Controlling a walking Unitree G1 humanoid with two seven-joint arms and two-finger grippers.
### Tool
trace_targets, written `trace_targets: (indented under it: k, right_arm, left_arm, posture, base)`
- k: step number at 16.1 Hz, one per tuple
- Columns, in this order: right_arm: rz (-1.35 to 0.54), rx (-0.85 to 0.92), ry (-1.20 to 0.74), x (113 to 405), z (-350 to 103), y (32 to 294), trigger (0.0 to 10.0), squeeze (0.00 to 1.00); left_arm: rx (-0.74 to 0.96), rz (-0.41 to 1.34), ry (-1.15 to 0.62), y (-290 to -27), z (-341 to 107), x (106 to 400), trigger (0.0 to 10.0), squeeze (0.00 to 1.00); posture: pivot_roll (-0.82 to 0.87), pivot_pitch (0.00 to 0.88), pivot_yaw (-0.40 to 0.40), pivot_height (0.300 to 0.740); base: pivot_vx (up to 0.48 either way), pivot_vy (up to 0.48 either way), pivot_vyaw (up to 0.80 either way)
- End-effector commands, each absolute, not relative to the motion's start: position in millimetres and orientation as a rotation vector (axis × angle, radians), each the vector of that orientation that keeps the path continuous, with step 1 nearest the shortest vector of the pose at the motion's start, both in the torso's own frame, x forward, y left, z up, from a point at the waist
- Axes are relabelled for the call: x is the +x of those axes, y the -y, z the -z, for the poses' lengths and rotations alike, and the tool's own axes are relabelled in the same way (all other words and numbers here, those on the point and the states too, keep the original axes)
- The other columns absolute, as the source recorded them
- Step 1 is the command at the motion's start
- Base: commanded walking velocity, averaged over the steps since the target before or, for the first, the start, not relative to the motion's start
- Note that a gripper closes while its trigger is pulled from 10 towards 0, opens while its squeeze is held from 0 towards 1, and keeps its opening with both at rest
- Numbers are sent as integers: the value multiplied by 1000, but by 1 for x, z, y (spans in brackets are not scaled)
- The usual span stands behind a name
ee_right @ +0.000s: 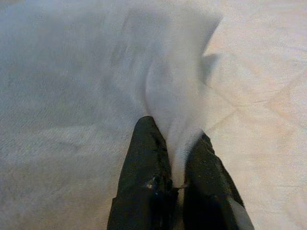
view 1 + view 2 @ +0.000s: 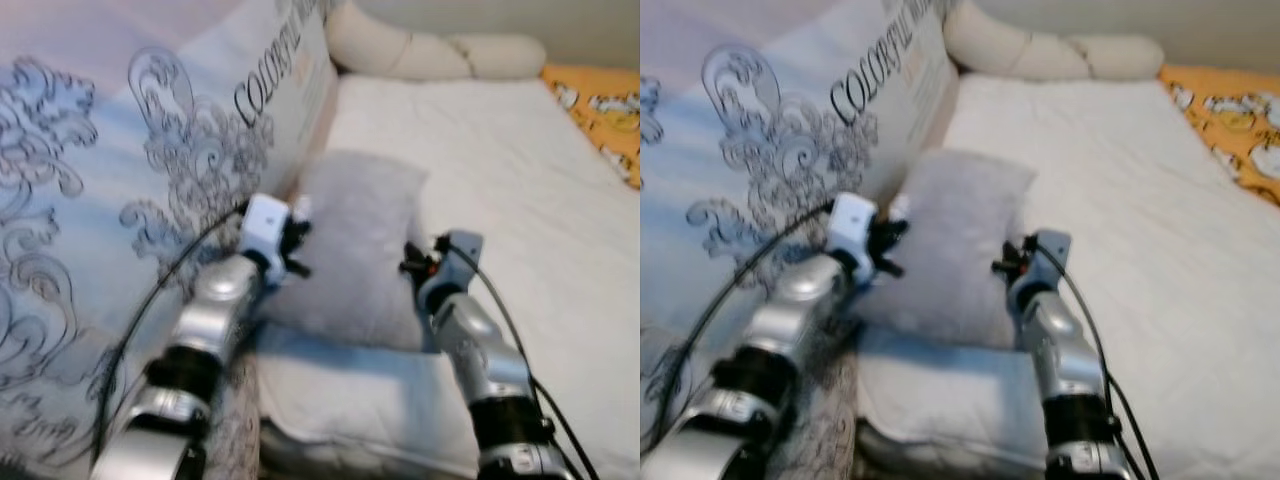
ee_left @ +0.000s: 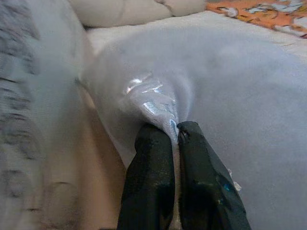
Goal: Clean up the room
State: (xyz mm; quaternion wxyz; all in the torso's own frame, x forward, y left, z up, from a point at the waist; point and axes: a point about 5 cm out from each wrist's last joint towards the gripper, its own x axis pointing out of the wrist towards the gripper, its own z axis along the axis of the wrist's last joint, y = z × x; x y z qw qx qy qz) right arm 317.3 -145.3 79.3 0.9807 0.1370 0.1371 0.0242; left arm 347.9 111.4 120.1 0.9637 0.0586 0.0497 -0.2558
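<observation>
Grey pillow (image 2: 355,245) held up over the white mattress (image 2: 520,190), gripped from both sides. Left gripper (image 3: 173,130) is clenched on a bunched pinch of the pillow's cover at its edge toward the big printed cushion (image 2: 150,190); the fabric gathers into shiny creases right at the black fingertips. Right gripper (image 1: 176,148) is likewise pinched onto a fold of cover on the pillow's opposite edge, cloth drawn up between the two fingers. Relative to the pillow: printed cushion leans just beside it on the robot's left, touching or nearly so; a cream bolster (image 2: 420,50) lies well beyond it at the head of the bed; an orange patterned cloth (image 2: 600,105) sits far off to its right; a pale folded layer of bedding (image 2: 350,400) lies beneath its near end. Judged step: carrying or repositioning the pillow, mid-move, not yet set down. Next move likely calls for both arms travelling together toward the bolster end, keeping the cover taut, then lowering flat before either grip lets go. Thin pinches could slip.
</observation>
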Motion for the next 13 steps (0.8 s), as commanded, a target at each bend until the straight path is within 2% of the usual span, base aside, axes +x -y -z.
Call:
trace_targets:
  k: [1,5,9,13]
  right_arm:
    - [40,229,-270,314,-76,167,10000,1000]
    - [93,197,-318,304,-58,176,10000,1000]
    - [23,239,-319,298,-53,170,10000,1000]
    - [-95,262,-283,305,-60,156,10000,1000]
  left_arm:
    - [175,574,-49,-99,-130,351,10000,0]
    - [314,592,1,-95,-141,359,10000,0]
    - [484,500,22,-103,-160,367,10000,0]
    - [488,365,-3,-112,-169,366,10000,0]
  posture:
    - [-27,0,27,740]
    - [-37,0,37,740]
    - [-37,0,41,740]
    - [-28,0,41,740]
  base:
    - [0,0,0]
    - [0,0,0]
    - [0,0,0]
    - [0,0,0]
